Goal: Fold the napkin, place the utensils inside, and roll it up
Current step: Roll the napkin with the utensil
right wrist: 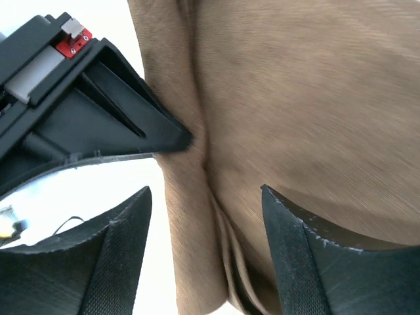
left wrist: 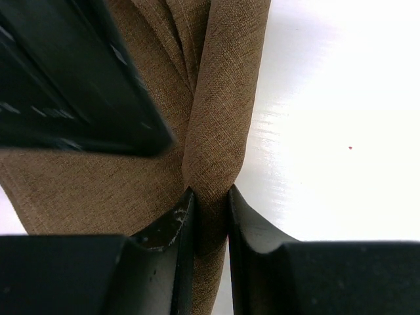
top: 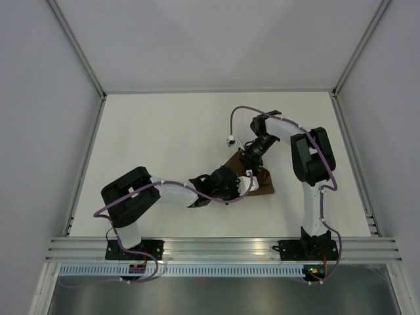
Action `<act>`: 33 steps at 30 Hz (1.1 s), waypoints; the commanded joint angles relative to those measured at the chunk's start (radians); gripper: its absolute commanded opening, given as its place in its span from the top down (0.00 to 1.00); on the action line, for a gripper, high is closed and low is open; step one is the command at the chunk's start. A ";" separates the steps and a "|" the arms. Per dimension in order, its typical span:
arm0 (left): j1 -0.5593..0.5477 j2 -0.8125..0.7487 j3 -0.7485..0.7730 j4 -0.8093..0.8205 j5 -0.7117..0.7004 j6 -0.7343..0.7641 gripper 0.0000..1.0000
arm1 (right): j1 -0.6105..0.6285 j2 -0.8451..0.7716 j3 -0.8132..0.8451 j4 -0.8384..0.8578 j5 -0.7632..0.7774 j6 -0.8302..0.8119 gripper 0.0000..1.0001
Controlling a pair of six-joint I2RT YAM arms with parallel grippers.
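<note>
The dark-brown napkin (top: pixel 260 181) lies bunched and partly rolled near the table's middle. My left gripper (top: pixel 245 186) is shut on a rolled fold of the napkin (left wrist: pixel 216 131), its fingers (left wrist: pixel 167 236) pinching the cloth. My right gripper (top: pixel 249 155) is open, its fingers (right wrist: pixel 298 243) straddling the rolled edge of the napkin (right wrist: pixel 289 105) without closing on it. The other arm's black gripper body shows in both wrist views, close by. The utensils are out of view, hidden if they are inside the cloth.
The white tabletop (top: pixel 164 138) is walled on left, right and back. A metal rail (top: pixel 223 248) runs along the near edge. The two arms crowd together over the napkin.
</note>
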 commanded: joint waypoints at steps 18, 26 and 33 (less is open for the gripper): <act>0.257 0.275 0.361 -0.484 0.706 -0.213 0.98 | -0.215 -0.858 -0.730 0.925 0.151 0.228 0.22; 0.320 0.399 0.470 -0.570 0.845 -0.269 0.98 | 0.006 -1.061 -1.036 1.170 0.346 0.217 0.21; 0.342 0.460 0.530 -0.608 0.868 -0.299 0.98 | 0.216 -1.057 -1.136 1.298 0.513 0.225 0.22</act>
